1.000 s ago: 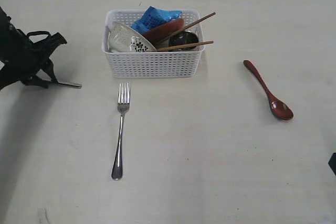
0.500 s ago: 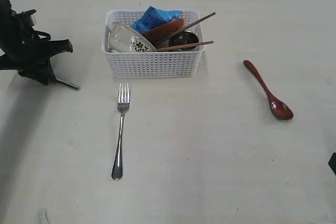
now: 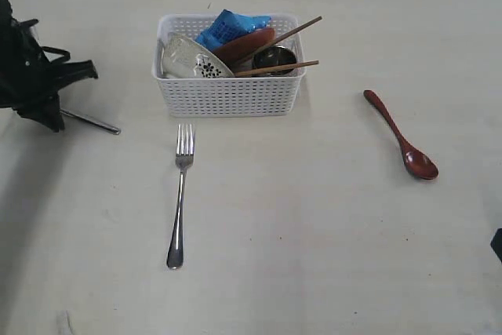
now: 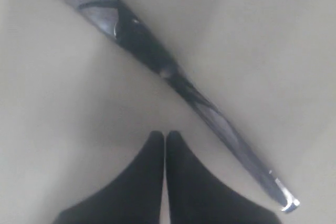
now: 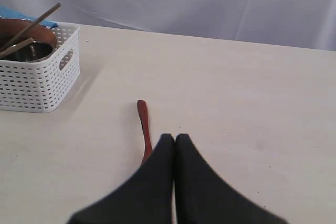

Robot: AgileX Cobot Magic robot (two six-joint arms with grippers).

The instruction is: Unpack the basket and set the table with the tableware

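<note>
Pale beige table [image 3: 314,241], seen from an outside cam. Toward the far middle, a white lattice basket [image 3: 227,93], packed w/ a tilted off-white bowl [image 3: 182,59], blue chip bag [image 3: 229,27], reddish-brown plate [image 3: 247,43], steel cup [image 3: 274,59] and wooden chopsticks [image 3: 284,39] poking out over the rim on the R side. Just in front of the basket, near its L corner, a steel fork [image 3: 180,194] flat on the table, tines toward the basket, not touching it. Well off to the R, a dark red spoon [image 3: 400,135], also flat, handle end nearer the basket, bowl end away from it. At the far L edge, the L gripper [image 4: 165,136]: black fingers pressed together tip to tip, gripping nothing. Just beyond those tips, a steel knife [image 3: 94,122] flat on the table, lying crosswise ahead of the fingers in the L wrist cam, close to them but not btwn them, w/ bare table showing in the gap. Knife well L of the basket and fork. R gripper [image 5: 175,138] likewise closed tight and empty, pointing out over the table. Spoon handle visible just beside one of its fingers, rest of the spoon hidden behind them. Basket farther off to one side in the R wrist cam, well apart from the R gripper.
</note>
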